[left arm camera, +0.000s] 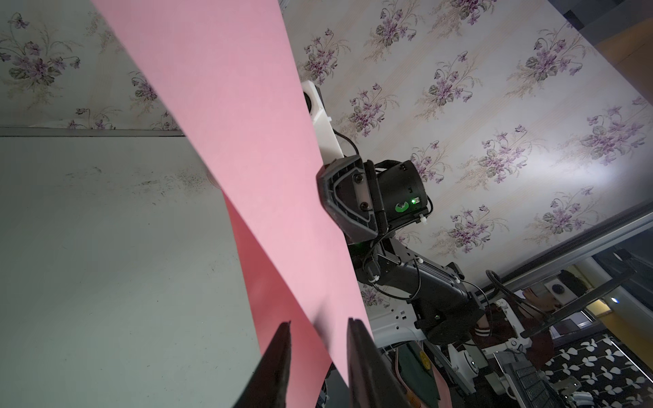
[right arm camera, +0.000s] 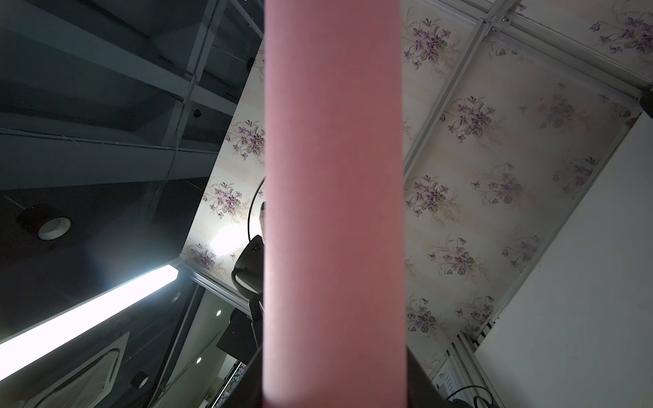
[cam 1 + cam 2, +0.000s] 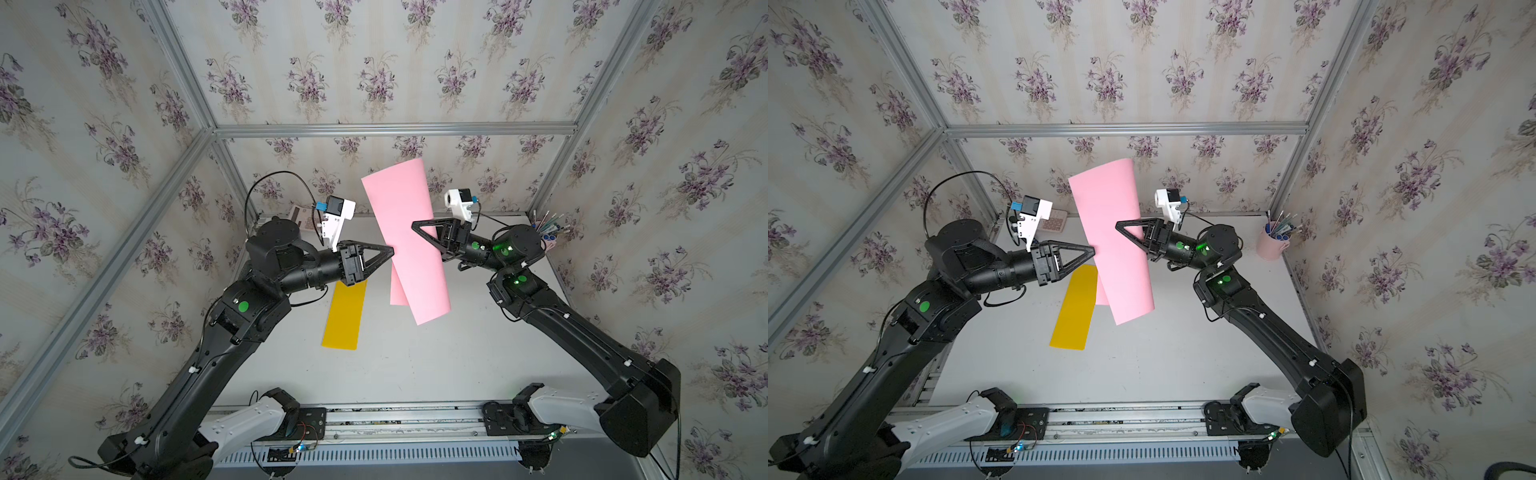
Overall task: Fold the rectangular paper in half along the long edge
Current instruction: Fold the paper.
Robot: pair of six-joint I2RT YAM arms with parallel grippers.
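Observation:
The pink rectangular paper [image 3: 405, 232] [image 3: 1113, 232] hangs in the air above the table, bent over on itself into a loose curve, with its lower end well above the tabletop. My right gripper [image 3: 414, 226] [image 3: 1118, 225] is part open around the bent sheet from the right. In the right wrist view the curved paper [image 2: 334, 176] fills the gap between the jaws. My left gripper [image 3: 390, 251] [image 3: 1092, 250] is at the paper's left edge. In the left wrist view its jaws [image 1: 318, 323] stand a little apart with both layers of paper [image 1: 240, 123] between them.
A yellow paper strip [image 3: 345, 316] [image 3: 1075, 309] lies flat on the white table [image 3: 415, 365] below the left gripper. A pink cup of pens [image 3: 548, 239] [image 3: 1273, 245] stands at the back right corner. A calculator [image 3: 1052, 222] lies at the back left. Flowered walls enclose the cell.

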